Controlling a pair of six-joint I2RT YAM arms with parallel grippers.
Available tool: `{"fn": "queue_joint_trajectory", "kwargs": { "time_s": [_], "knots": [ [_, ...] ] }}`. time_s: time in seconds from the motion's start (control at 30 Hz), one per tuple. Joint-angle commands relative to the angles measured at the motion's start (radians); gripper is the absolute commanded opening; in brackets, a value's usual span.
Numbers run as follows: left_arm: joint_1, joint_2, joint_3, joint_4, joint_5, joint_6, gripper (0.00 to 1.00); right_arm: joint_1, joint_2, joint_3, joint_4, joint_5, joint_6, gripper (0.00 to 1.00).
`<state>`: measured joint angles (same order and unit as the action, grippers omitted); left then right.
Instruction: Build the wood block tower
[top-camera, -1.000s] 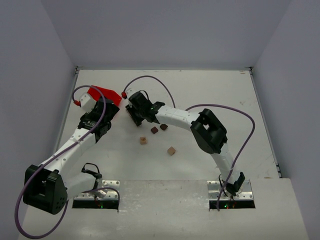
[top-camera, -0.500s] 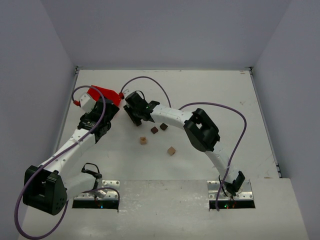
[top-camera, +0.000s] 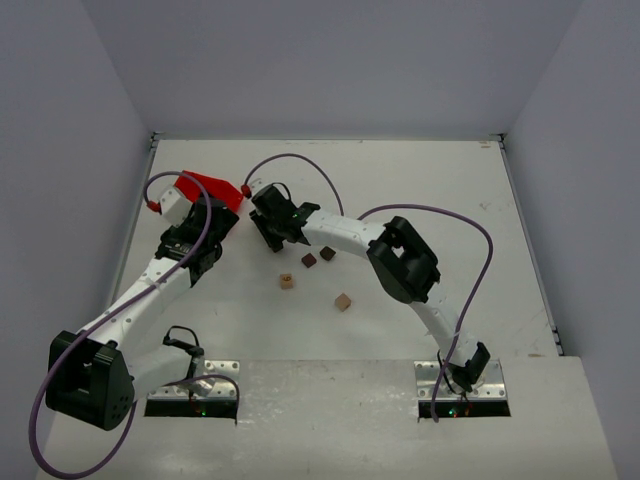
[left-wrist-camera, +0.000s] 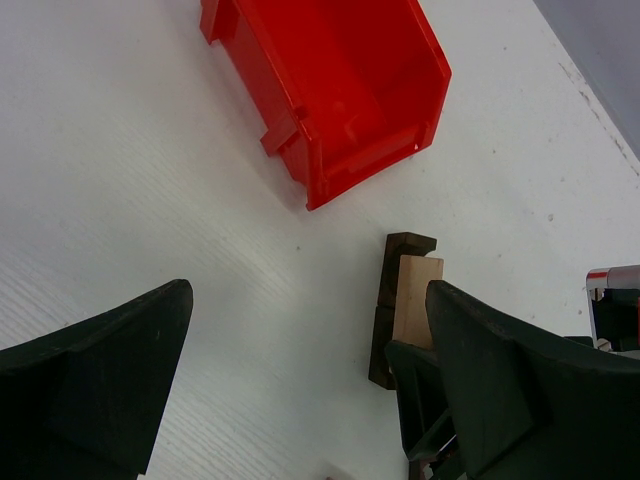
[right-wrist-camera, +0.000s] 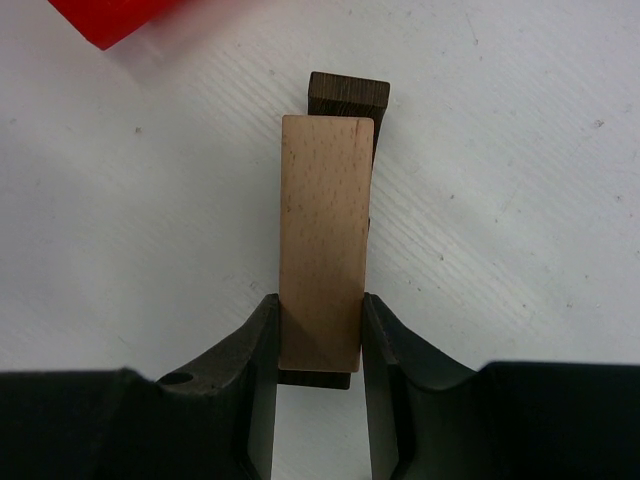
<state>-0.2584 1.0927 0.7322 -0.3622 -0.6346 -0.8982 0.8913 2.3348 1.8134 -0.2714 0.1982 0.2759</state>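
Observation:
The wood block tower (right-wrist-camera: 347, 96) is a short stack of dark brown wood with a long light tan block (right-wrist-camera: 325, 240) on top. My right gripper (right-wrist-camera: 318, 340) is shut on that tan block, one finger touching each side, and holds it on the stack. In the left wrist view the tower (left-wrist-camera: 402, 262) stands just right of centre, below the red bin. In the top view the right gripper (top-camera: 268, 222) hides it. My left gripper (left-wrist-camera: 310, 400) is open and empty, left of the tower; in the top view it (top-camera: 215, 222) is beside the bin.
The red bin (top-camera: 210, 187) lies at the back left, close to both grippers; it also shows in the left wrist view (left-wrist-camera: 330, 80). Two loose dark brown cubes (top-camera: 309, 260) (top-camera: 327, 254) and two loose tan cubes (top-camera: 287, 282) (top-camera: 343, 301) lie right of and nearer than the grippers.
The right arm's elbow has swung left and its gripper has shifted slightly down and left, mostly in the first half second. The left arm has barely moved.

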Motion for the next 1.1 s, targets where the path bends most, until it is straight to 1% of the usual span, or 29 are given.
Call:
{"fn": "queue_joint_trajectory", "kwargs": {
  "time_s": [0.0,0.3,0.67,1.07],
  "knots": [
    [0.013,-0.017,-0.004,0.037,-0.002,0.007,1.00,-0.002,-0.055,-0.002,0.024,0.006,0.024,0.26],
    [0.013,-0.016,-0.002,0.037,0.000,0.008,1.00,-0.002,-0.055,0.000,0.024,0.012,0.045,0.28],
    [0.013,-0.017,-0.004,0.037,0.003,0.008,1.00,-0.002,-0.055,0.007,0.027,0.023,0.037,0.34],
    [0.013,-0.016,-0.003,0.040,0.003,0.010,1.00,-0.002,-0.049,0.012,0.046,0.025,0.039,0.35]
  ]
}}
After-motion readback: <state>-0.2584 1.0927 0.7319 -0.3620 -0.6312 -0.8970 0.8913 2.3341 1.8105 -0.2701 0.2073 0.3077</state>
